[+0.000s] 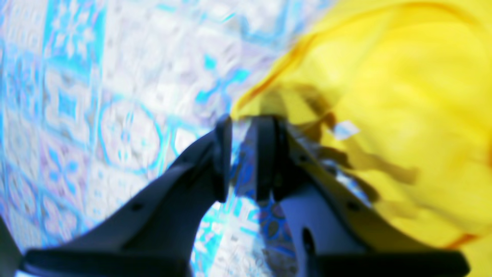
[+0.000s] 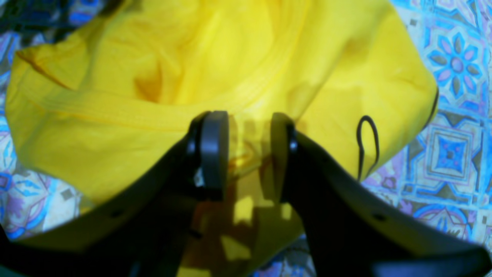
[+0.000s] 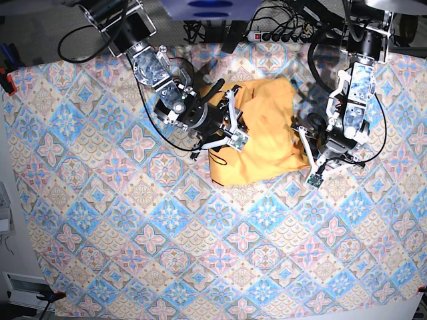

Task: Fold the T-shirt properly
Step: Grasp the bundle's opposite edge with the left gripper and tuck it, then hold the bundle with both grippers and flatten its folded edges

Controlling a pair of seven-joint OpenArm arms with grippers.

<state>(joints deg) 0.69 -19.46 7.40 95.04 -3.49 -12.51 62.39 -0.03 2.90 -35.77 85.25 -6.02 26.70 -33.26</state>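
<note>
The yellow-orange T-shirt (image 3: 263, 133) lies crumpled at the back middle of the table. In the left wrist view the shirt (image 1: 403, 77) fills the right side, and a small white label (image 1: 346, 130) shows on it. My left gripper (image 1: 244, 123) is at the shirt's right edge (image 3: 310, 163). Its jaws are nearly together and the shirt's edge lies across the tips. My right gripper (image 2: 248, 154) is over the shirt's left part (image 3: 237, 125). Its jaws are apart and yellow fabric (image 2: 115, 77) lies between and beyond them. A thin dark loop (image 2: 367, 142) lies on the shirt.
A blue-pink-white diamond-patterned cloth (image 3: 200, 233) covers the whole table and also shows in the left wrist view (image 1: 77, 96) and the right wrist view (image 2: 453, 146). Cables and a power strip (image 3: 267, 30) lie beyond the left edge. A red clamp (image 3: 7, 83) holds the cloth's left edge.
</note>
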